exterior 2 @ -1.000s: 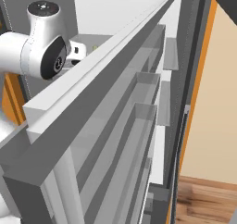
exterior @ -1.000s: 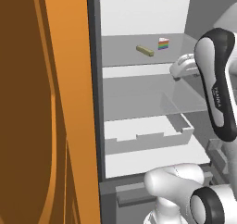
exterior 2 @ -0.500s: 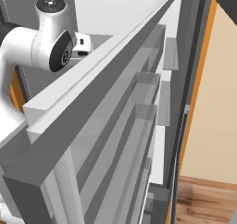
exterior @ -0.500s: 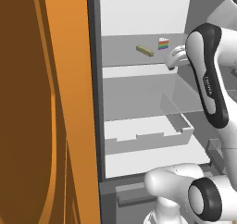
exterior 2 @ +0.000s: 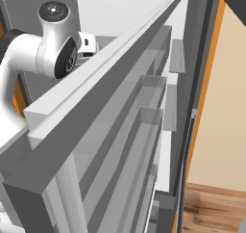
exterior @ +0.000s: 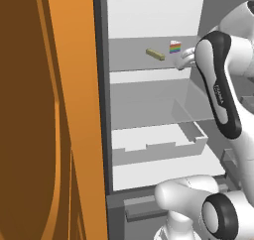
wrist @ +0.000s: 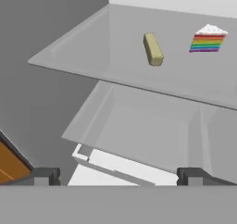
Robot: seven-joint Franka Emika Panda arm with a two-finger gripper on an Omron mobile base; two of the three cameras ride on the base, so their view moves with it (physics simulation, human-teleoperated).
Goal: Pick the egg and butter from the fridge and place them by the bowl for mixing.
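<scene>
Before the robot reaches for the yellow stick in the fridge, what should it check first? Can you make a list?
1. Fridge door open: ok, the shelves are in plain sight.
2. Butter found: ok, it lies flat on the upper shelf.
3. Butter apart from the rainbow cake slice: ok, there is bare shelf between them.
4. Gripper open and holding nothing: ok, the fingertips stand wide apart.
5. Gripper at the butter: not ok, it hangs short of it, at the shelf's front.
6. Egg found: cannot tell, no egg is seen on these shelves.
</scene>
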